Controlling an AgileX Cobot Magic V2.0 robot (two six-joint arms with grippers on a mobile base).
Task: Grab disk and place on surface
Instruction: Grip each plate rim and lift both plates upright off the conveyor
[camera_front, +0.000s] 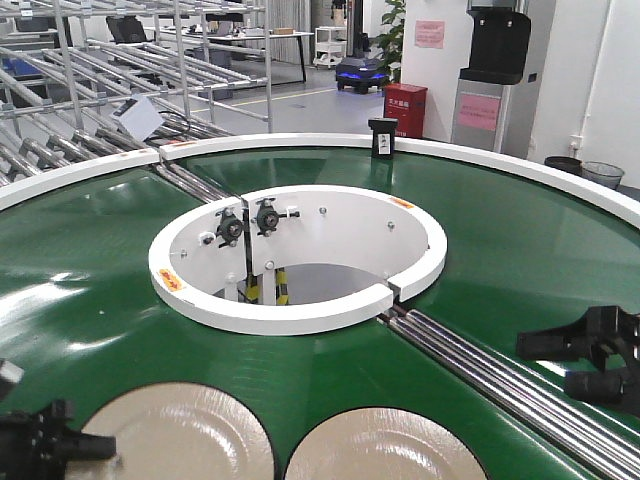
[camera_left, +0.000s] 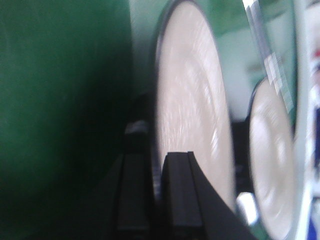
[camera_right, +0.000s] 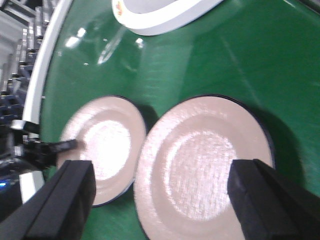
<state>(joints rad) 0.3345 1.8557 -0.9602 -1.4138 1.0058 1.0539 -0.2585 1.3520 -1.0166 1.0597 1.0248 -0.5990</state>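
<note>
Nothing is placed yet: the left beige round disk (camera_front: 175, 435) is being lifted at its rim, and the right beige round disk (camera_front: 385, 450) is seen lying on the green conveyor belt (camera_front: 500, 240), nearer than its white inner ring (camera_front: 300, 315). The left gripper (camera_front: 100, 447) is clamped on the left disk's rim. The right gripper (camera_front: 562, 365) is spread wide, empty.

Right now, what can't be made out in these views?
- Front view: left disk and right disk are cut off by the bottom edge.
- Left wrist view: motion blur; fine detail is lost, though the left gripper's jaw tips can still be seen closed on the left disk's rim.
- Right wrist view: the left gripper is small and dark at the left edge, so its jaws are unreadable.
- Placement surface: in no view.
</note>
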